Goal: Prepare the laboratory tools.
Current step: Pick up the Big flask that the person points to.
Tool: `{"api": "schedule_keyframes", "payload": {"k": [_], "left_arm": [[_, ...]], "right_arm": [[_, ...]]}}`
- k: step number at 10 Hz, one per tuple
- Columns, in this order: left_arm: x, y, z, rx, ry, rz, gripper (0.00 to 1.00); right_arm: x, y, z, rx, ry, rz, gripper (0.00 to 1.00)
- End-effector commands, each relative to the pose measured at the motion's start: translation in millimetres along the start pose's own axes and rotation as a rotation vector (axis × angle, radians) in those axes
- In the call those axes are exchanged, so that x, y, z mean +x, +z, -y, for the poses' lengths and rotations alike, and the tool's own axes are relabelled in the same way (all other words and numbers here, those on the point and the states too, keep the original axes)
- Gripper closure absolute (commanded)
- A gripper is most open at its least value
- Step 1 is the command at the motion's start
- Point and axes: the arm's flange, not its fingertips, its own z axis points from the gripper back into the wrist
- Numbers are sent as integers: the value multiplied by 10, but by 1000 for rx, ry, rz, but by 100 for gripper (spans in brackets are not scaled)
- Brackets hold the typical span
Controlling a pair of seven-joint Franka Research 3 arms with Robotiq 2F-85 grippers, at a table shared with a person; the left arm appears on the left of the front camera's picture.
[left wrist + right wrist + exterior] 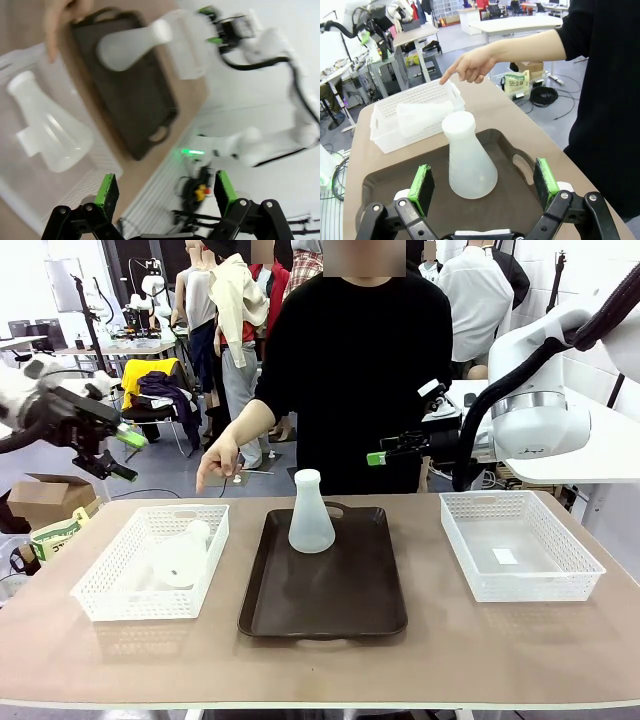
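One frosted conical flask (311, 515) stands upright at the far end of the dark brown tray (330, 610). A second flask (180, 558) lies on its side in the white basket (100, 605) on the left. My left gripper (128, 455) hangs open in the air beyond that basket's left end; its wrist view looks down on the lying flask (50, 130). My right gripper (395, 445) is open above the table's far side, right of the tray. In its view the upright flask (470, 160) stands between the green pads (422, 182), untouched.
A person in black stands at the far side, one hand (215, 462) pointing a finger down above the left basket's far edge. A second white basket (520, 585) with a small label inside sits at the right. Bare tabletop runs along the near edge.
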Motion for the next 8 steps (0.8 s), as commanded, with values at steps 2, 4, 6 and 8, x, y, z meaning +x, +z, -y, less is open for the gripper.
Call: {"api": "schedule_keyframes", "payload": {"k": [2, 4, 6, 8], "left_arm": [[201, -426, 140, 397, 46, -121, 0], [296, -739, 151, 576, 69, -110, 0], [334, -1041, -40, 728, 100, -34, 0], [379, -1285, -215, 775, 143, 54, 0]], "right_arm": [[2, -7, 10, 6, -7, -10, 0], [2, -7, 10, 6, -7, -10, 0], [2, -7, 10, 6, -7, -10, 0], [2, -7, 10, 6, -7, -10, 0]]}}
